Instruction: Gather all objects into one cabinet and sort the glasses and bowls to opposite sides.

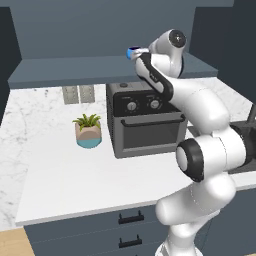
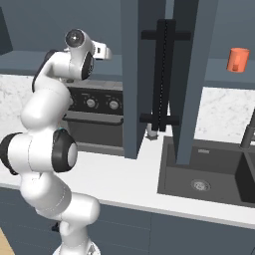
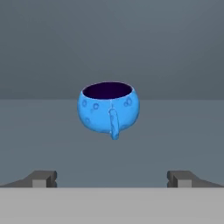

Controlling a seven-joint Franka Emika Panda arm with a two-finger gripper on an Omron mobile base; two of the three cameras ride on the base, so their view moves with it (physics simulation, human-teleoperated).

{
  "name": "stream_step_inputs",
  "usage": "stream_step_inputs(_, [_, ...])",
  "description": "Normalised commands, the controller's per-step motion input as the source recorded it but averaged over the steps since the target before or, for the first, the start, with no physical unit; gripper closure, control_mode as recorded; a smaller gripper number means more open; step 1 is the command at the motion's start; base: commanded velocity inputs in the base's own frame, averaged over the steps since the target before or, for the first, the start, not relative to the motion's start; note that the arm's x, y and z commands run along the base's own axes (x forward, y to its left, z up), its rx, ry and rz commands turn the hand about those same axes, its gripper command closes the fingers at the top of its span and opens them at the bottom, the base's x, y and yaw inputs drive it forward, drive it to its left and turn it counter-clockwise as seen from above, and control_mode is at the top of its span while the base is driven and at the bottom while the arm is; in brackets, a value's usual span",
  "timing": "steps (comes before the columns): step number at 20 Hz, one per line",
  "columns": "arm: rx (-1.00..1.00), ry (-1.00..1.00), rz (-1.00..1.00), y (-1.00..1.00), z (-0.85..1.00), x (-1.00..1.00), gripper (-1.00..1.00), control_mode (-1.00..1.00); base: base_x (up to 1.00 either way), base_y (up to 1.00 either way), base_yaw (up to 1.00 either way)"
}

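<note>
The small glossy blue bowl (image 3: 109, 109) stands upright on the slate-blue cabinet shelf (image 3: 183, 131), its little handle turned toward me. My gripper (image 3: 112, 178) is open, level with the shelf and a short way in front of the bowl, with nothing between its fingertips (image 3: 43, 178). In the left base view the blue bowl (image 1: 133, 52) peeks out just left of the raised hand, on the open cabinet's floor (image 1: 75, 70). The pale orange cup (image 2: 238, 60) stands on the shelf of the cabinet bay to the right, past an open door with a black bar handle (image 2: 160, 74). The red cup and wooden bowl are out of view.
A dark toaster oven (image 1: 145, 120) sits on the marble counter (image 1: 60, 175) under the hand, with a potted plant (image 1: 88, 131) to its left. A black sink (image 2: 209, 174) and faucet (image 2: 247, 134) lie to the right. Counter drawers (image 1: 130, 217) run below.
</note>
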Motion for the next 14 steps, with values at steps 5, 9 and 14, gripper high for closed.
stream_step_inputs(5, [0.00,0.00,0.00,0.00,0.00,0.31,-1.00,-1.00,0.00,0.00,0.00])
stream_step_inputs(9, [0.00,0.00,0.00,0.00,0.00,0.38,-1.00,-1.00,0.00,0.00,0.00])
stream_step_inputs(14, [0.00,0.00,0.00,0.00,0.00,0.27,-1.00,-1.00,0.00,0.00,0.00])
